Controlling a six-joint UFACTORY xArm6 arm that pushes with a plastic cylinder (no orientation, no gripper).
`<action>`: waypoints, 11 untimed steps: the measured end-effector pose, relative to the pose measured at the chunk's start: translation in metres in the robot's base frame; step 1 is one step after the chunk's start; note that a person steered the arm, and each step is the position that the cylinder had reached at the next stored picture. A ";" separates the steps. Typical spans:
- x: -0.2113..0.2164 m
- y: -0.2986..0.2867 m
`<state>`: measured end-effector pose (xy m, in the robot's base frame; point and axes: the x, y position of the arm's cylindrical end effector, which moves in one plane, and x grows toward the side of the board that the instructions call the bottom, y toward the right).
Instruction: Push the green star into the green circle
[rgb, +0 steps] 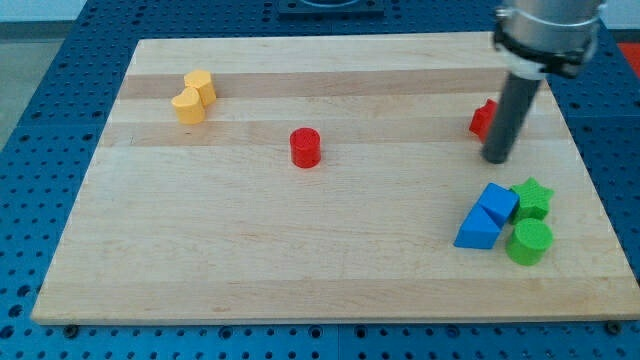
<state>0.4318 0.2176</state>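
Observation:
The green star (533, 197) lies near the view's lower right, just above the green circle (528, 242); the two look to be touching or nearly so. My tip (496, 158) stands above and to the left of the star, apart from it. The rod partly hides a red block (482, 119) behind it.
A blue cube (497, 203) and a blue triangle (477, 230) sit just left of the green blocks. A red cylinder (305, 147) is mid-board. Two yellow blocks (193, 97) lie at the upper left. The wooden board (250, 250) ends close to the green blocks at the right edge.

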 end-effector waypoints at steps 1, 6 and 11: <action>0.000 0.028; 0.083 0.009; -0.015 0.009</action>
